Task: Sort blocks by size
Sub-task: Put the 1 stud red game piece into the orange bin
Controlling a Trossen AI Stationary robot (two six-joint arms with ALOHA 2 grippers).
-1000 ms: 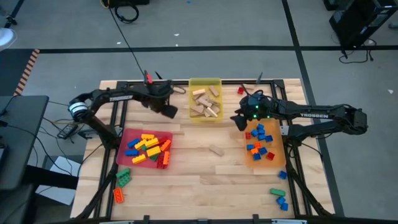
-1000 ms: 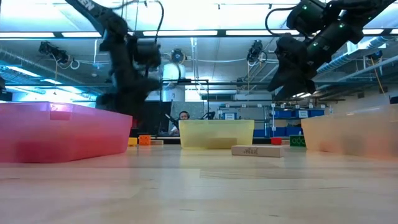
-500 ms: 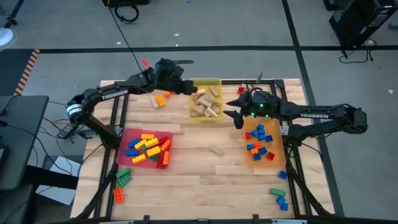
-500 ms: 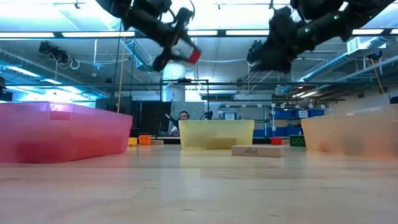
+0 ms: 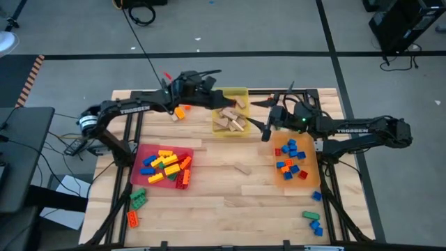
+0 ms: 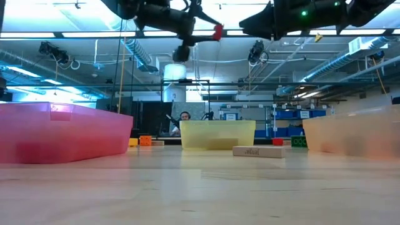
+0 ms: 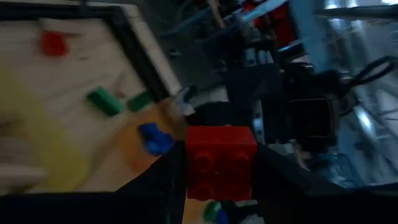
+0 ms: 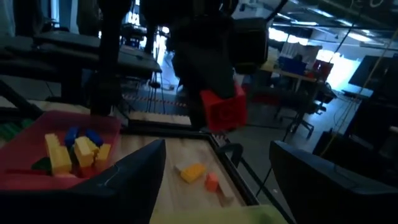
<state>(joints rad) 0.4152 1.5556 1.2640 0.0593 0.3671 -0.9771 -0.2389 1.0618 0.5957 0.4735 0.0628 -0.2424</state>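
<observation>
Small red studded brick (image 7: 221, 162) – square, four studs showing – pinched in left gripper (image 7: 217, 171); right gripper (image 8: 217, 174) spread wide, empty.

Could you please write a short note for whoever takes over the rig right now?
Left hand: raised above the table's far side by the yellow tray, shut on a small red brick.
Right hand: open, empty, raised facing the left hand between the yellow tray and the orange tray.
Done: wooden blocks in the yellow tray, long bricks in the red tray, short bricks in the orange tray.
Left: the held red brick, one wooden block mid-table, orange bricks at the far side, and loose bricks at the near left corner and near right corner.
</observation>
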